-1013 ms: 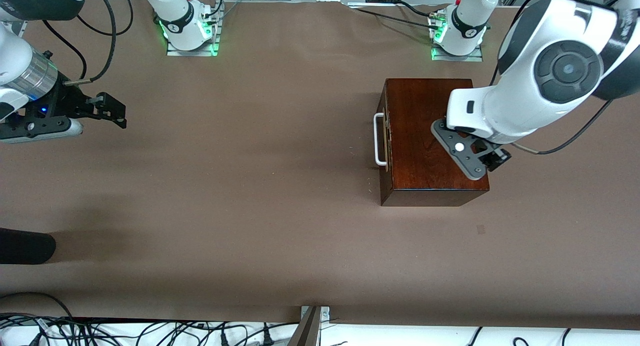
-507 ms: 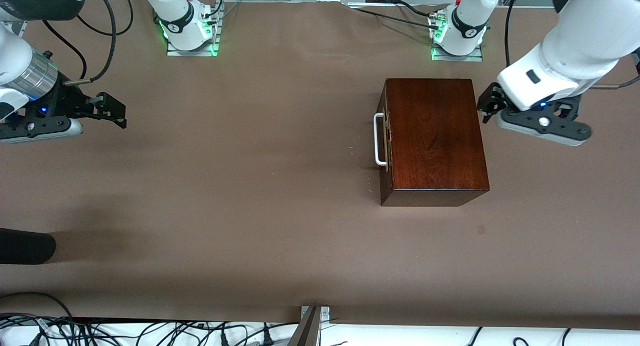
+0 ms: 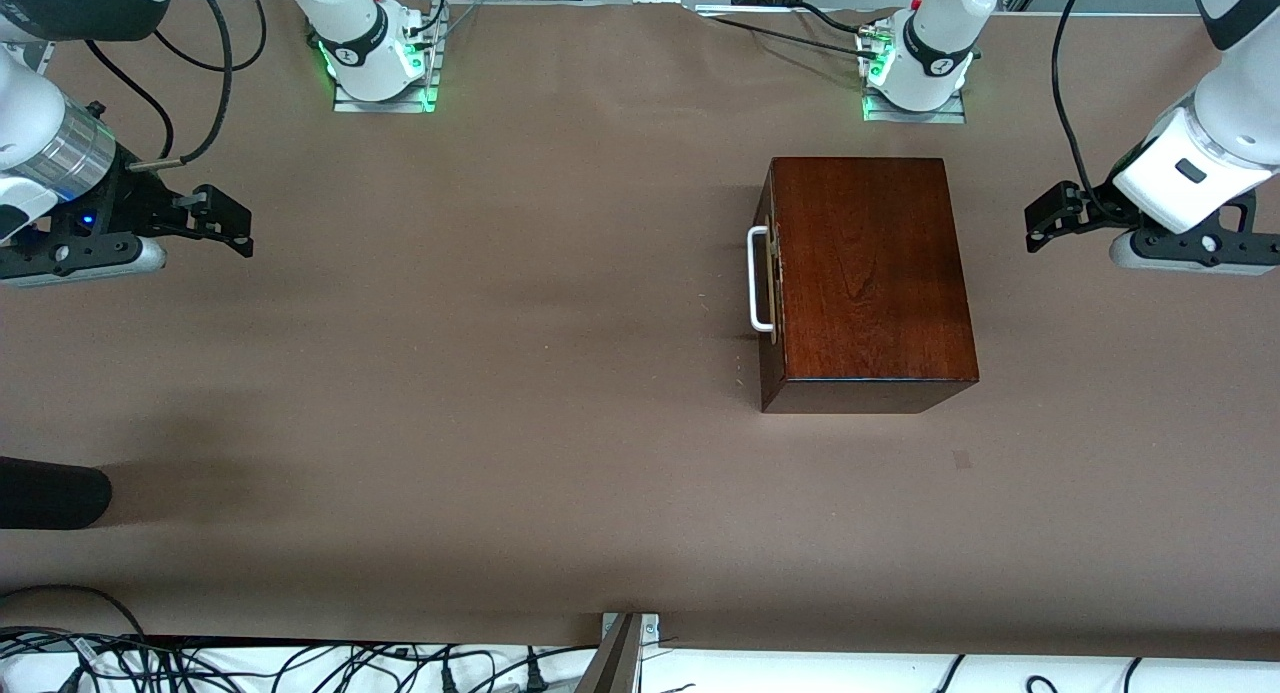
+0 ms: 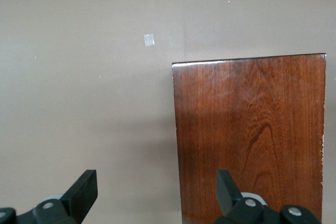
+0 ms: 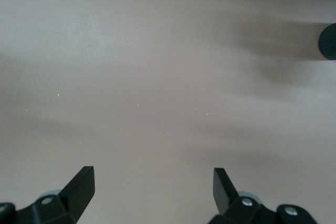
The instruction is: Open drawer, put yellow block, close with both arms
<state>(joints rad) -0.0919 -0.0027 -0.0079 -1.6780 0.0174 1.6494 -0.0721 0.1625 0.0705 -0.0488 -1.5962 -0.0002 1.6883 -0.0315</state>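
Drawer (image 3: 768, 278): shut; rigid, likely slides stiffly; best hooked by the white handle (image 3: 757, 278).
Left end effector (image 3: 1045, 220): spread, over the table (image 3: 500, 373).
Right end effector (image 3: 225, 220): spread, waiting.

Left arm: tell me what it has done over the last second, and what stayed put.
The left gripper has pulled away from over the wooden box toward its own end of the table and now hangs open over bare table beside the box, holding nothing. The box has not shifted, its drawer is shut as before, and the right gripper waits open at its end, unmoved.
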